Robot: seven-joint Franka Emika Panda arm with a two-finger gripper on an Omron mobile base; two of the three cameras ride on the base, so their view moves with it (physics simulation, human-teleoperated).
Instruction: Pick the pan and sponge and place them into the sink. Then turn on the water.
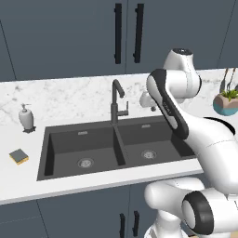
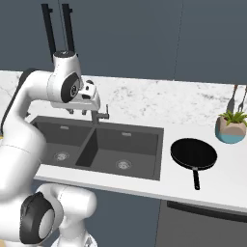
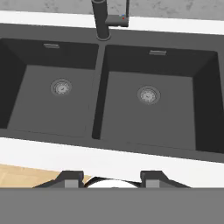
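Tool (image 3: 111, 177) fingers apart, empty, above matte dark double-basin sink (image 3: 99, 105); round black pan (image 2: 194, 154) on white counter (image 2: 226, 185).

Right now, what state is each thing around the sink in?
Sink: both basins empty and dry.
Faucet: off, no stream.
Pan: flat on the counter right of the sink, empty.
Sponge: on the counter left of the sink.
End effector: open, holding nothing.
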